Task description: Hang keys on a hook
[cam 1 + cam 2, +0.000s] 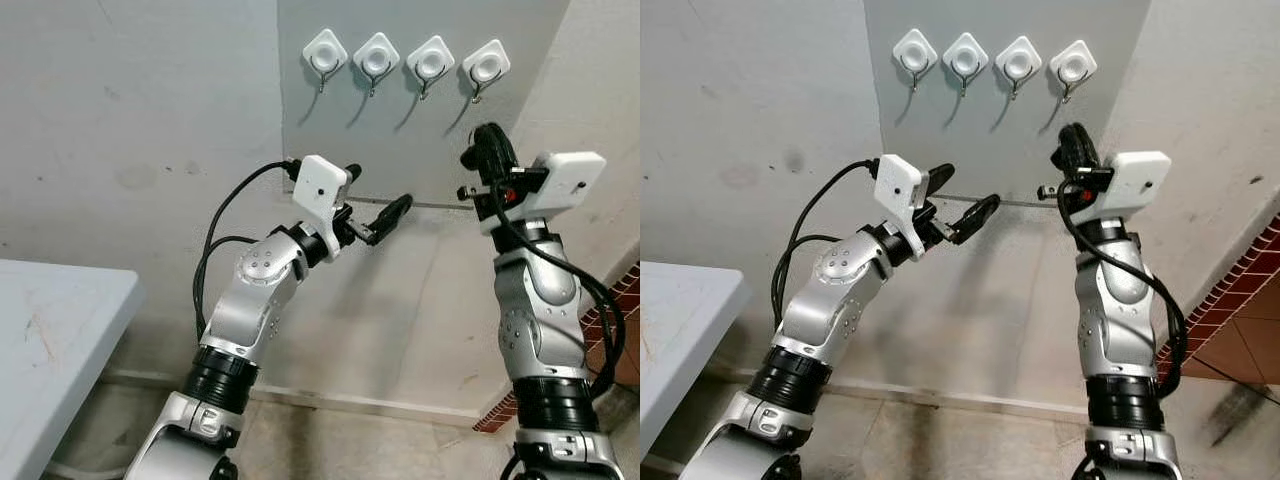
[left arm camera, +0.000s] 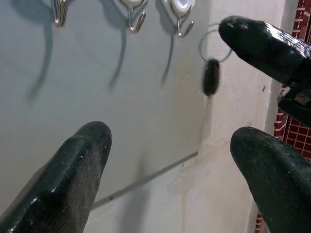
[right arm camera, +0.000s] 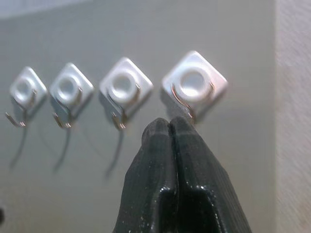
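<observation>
From the head views, four white hooks (image 1: 404, 60) sit in a row on a grey panel, and the right gripper (image 1: 488, 140) is raised just below the rightmost hook (image 1: 486, 66). The left gripper (image 1: 375, 205) points at the panel, jaws wide. In the left wrist view, a key ring with a dark fob (image 2: 211, 73) dangles from the right gripper's tip. In the right wrist view, its jaws are pressed together just under that hook.

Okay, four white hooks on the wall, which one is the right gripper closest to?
The rightmost hook. The right gripper, fingers pinched together on a key ring, sits just below it; the other three lie farther to the left.
</observation>
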Tool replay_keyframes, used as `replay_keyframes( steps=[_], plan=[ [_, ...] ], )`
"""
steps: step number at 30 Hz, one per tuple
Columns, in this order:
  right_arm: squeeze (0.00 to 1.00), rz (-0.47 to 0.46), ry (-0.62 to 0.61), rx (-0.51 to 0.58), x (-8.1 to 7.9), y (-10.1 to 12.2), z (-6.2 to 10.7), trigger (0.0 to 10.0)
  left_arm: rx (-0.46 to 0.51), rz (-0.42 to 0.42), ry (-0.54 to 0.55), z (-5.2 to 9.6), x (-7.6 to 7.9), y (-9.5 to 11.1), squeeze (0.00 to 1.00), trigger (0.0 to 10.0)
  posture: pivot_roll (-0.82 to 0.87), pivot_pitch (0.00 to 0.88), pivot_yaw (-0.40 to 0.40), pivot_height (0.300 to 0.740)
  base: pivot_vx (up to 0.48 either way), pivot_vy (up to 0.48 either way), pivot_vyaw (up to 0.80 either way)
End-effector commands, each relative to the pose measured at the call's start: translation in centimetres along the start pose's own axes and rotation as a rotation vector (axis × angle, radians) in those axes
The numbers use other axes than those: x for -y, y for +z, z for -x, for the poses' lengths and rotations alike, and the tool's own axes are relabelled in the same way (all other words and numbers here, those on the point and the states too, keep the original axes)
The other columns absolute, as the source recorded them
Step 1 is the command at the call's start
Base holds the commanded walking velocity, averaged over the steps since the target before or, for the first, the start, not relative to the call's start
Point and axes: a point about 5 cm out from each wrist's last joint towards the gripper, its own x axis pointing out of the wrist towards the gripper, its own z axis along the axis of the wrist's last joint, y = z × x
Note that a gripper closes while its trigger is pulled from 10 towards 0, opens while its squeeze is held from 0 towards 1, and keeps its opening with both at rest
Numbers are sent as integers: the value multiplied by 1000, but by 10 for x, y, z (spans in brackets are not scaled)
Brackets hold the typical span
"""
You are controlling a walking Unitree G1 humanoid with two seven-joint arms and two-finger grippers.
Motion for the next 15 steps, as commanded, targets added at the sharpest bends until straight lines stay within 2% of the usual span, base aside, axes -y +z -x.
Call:
replay_keyframes(
  steps=[1, 15],
  plan=[
    [0, -5, 19, 18, -1, 4, -6, 10000, 7, -1, -6, -2, -1, 4, 0, 10000, -60, 0, 13, 740, 0, 0, 0],
    [0, -31, -21, 58, 10, 8, -26, 10000, 13, 1, 7, -2, -4, 5, 0, 10000, -52, 0, 7, 740, 0, 0, 0]
  ],
)
